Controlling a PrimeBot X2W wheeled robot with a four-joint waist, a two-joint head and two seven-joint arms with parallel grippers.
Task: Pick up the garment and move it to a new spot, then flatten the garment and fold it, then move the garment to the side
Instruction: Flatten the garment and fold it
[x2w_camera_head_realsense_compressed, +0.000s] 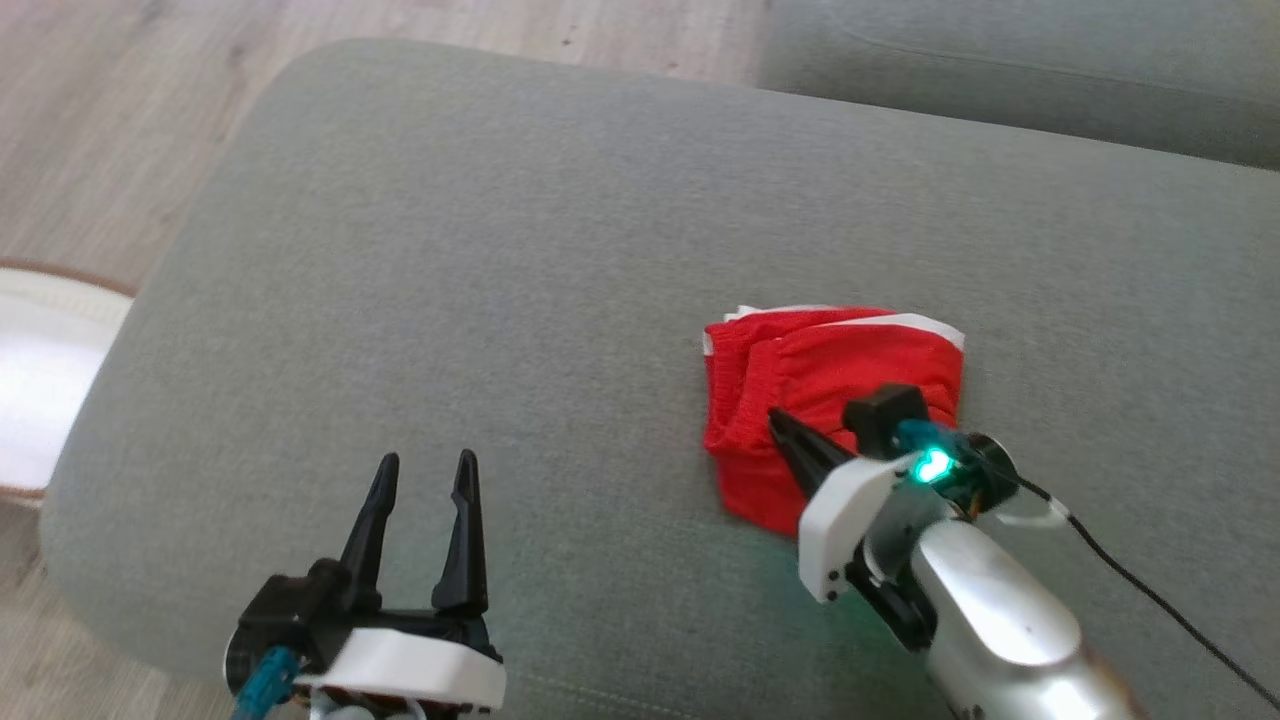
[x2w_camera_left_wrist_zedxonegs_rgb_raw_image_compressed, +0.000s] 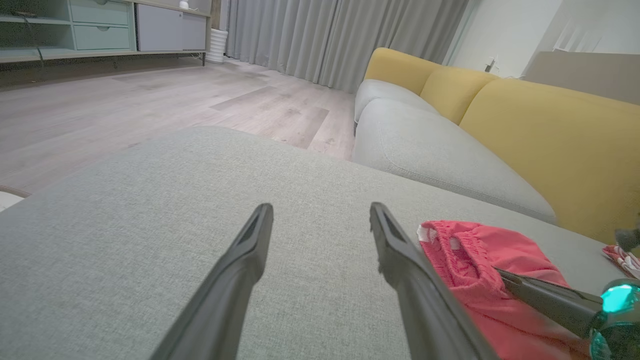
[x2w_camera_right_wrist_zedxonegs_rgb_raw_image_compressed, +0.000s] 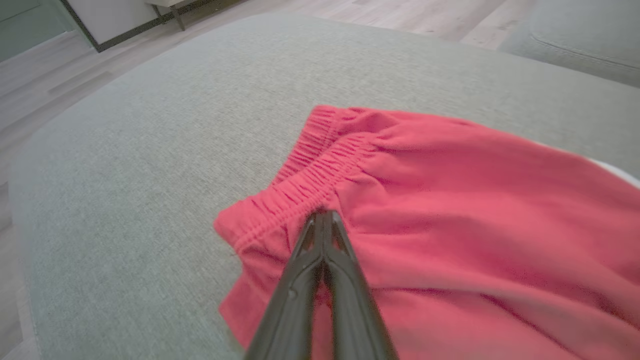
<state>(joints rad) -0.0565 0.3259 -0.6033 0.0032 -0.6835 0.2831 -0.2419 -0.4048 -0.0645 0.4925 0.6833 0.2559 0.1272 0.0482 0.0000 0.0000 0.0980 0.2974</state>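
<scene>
Wooden floor (x2w_camera_head_realsense_compressed: 120, 120) runs along the far and left edges of the head view. In the left wrist view, grey curtains (x2w_camera_left_wrist_zedxonegs_rgb_raw_image_compressed: 325, 35) hang at the back of the room, and a sofa with a yellow backrest (x2w_camera_left_wrist_zedxonegs_rgb_raw_image_compressed: 540, 135) stands on the right of that view.

Most of the head view is taken up by a broad grey cushion (x2w_camera_head_realsense_compressed: 560, 250) with rounded corners. A second grey cushion (x2w_camera_head_realsense_compressed: 1000, 70) sits just beyond it at the upper right.

A red garment (x2w_camera_head_realsense_compressed: 850, 360) lies folded into a compact block on the broad cushion, right of centre. A white trim (x2w_camera_head_realsense_compressed: 930, 325) shows along its far edge, and a gathered elastic waistband (x2w_camera_right_wrist_zedxonegs_rgb_raw_image_compressed: 315, 175) faces the robot's left.

The right hand (x2w_camera_head_realsense_compressed: 775, 420) reaches over the near side of the garment. Its two dark fingers are pressed together, and their tips rest on the cloth just beside the waistband. Whether any cloth is caught between them cannot be told.

The left hand (x2w_camera_head_realsense_compressed: 427, 460) sits at the lower left, well apart from the garment. Its fingers are spread over bare cushion and hold nothing.

A small green light (x2w_camera_head_realsense_compressed: 932, 465) glows on the right wrist.
</scene>
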